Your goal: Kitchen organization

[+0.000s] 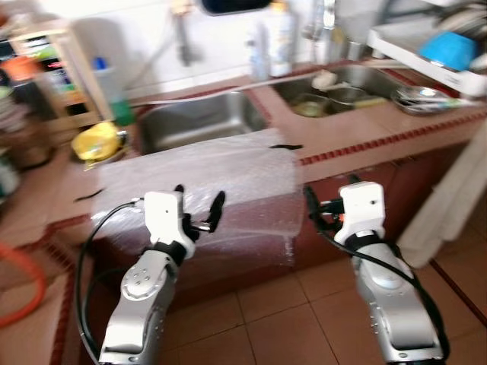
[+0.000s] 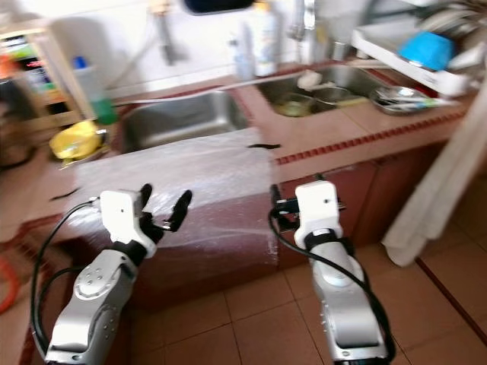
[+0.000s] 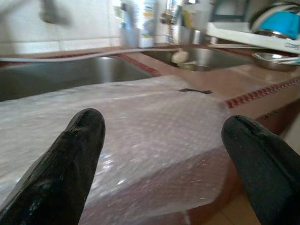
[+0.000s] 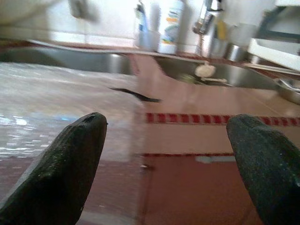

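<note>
A sheet of bubble wrap (image 1: pixel 198 182) lies on the tiled counter (image 1: pixel 358 133) and hangs over its front edge. My left gripper (image 1: pixel 199 194) is open, held just in front of the hanging part, with the wrap (image 3: pixel 154 126) between and beyond its fingers (image 3: pixel 70 159). Off the wrap's right edge, my right gripper (image 2: pixel 295 194) is open too, level with the counter's front; its wrist view has the wrap (image 4: pixel 42 98) on one side and bare counter (image 4: pixel 201 136) ahead. Neither gripper holds anything.
Behind the wrap is an empty steel sink (image 1: pixel 202 114); a second sink (image 1: pixel 342 87) holds bowls. Bottles (image 1: pixel 280 38) stand at the wall, a dish rack (image 1: pixel 449 47) at the far right, a yellow object (image 1: pixel 97 142) at the left. A white cloth (image 1: pixel 449 205) hangs at the right.
</note>
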Motion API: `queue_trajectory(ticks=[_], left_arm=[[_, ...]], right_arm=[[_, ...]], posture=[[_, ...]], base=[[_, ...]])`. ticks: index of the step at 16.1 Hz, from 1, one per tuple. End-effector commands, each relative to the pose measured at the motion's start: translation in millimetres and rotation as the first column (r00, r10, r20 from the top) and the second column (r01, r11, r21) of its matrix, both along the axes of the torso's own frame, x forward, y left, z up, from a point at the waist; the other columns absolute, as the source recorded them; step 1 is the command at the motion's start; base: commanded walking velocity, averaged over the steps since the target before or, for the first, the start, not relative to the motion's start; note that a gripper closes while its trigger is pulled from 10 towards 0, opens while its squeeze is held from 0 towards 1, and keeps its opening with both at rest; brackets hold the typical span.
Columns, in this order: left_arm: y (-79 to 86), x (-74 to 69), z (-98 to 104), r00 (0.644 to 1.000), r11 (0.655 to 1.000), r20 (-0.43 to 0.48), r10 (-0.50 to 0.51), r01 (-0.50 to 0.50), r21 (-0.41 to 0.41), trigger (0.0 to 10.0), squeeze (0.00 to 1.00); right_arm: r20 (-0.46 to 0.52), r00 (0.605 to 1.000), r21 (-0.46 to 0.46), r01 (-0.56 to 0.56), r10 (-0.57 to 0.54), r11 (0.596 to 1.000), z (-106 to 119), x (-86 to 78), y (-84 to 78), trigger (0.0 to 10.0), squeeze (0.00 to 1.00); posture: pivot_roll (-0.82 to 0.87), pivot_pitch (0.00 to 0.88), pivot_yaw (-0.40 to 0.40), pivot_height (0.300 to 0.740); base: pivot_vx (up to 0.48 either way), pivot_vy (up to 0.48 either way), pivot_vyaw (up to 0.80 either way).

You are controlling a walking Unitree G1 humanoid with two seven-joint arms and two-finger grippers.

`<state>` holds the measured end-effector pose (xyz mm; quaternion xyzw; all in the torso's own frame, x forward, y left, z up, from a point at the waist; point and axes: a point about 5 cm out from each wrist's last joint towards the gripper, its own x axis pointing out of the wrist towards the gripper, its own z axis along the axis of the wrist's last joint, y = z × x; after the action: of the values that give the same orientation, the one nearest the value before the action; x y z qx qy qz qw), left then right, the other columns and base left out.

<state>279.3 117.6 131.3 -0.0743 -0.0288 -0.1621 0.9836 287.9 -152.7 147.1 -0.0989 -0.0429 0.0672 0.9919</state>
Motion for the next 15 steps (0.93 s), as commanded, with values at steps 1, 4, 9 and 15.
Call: queue_trajectory(ticks=[1, 4, 9, 15], left_arm=[[6.3, -0.1, 1.6, 1.000, 1.000, 0.007, 0.016, -0.016, 0.008, 10.0, 0.00], [6.4, -0.3, 1.2, 1.000, 1.000, 0.005, 0.016, -0.016, 0.008, 10.0, 0.00], [6.6, -0.6, 0.7, 1.000, 1.000, 0.004, 0.016, -0.016, 0.012, 10.0, 0.00], [7.1, 0.1, -0.3, 0.999, 0.999, 0.001, 0.045, -0.045, 0.026, 10.0, 0.00]], right_arm=[[0.005, 1.000, 0.008, -0.020, 0.020, 1.000, 1.3, 1.3, 5.6, 10.0, 0.00], [0.009, 1.000, 0.007, -0.025, 0.025, 1.000, 1.7, 1.5, 6.5, 10.0, 0.00], [0.015, 0.999, 0.002, -0.043, 0.043, 0.999, 1.9, 0.6, 9.2, 10.0, 0.00], [0.017, 0.998, 0.010, -0.054, 0.054, 0.999, 1.6, -0.1, 10.7, 10.0, 0.00]], posture=[[-0.22, 0.050, 0.123, 0.740], [-0.22, 0.051, 0.125, 0.740], [-0.22, 0.052, 0.126, 0.740], [-0.21, 0.054, 0.125, 0.740]], base=[[0.349, 0.000, 0.00], [0.375, 0.000, 0.00], [0.387, 0.000, 0.00], [0.199, 0.000, 0.00]])
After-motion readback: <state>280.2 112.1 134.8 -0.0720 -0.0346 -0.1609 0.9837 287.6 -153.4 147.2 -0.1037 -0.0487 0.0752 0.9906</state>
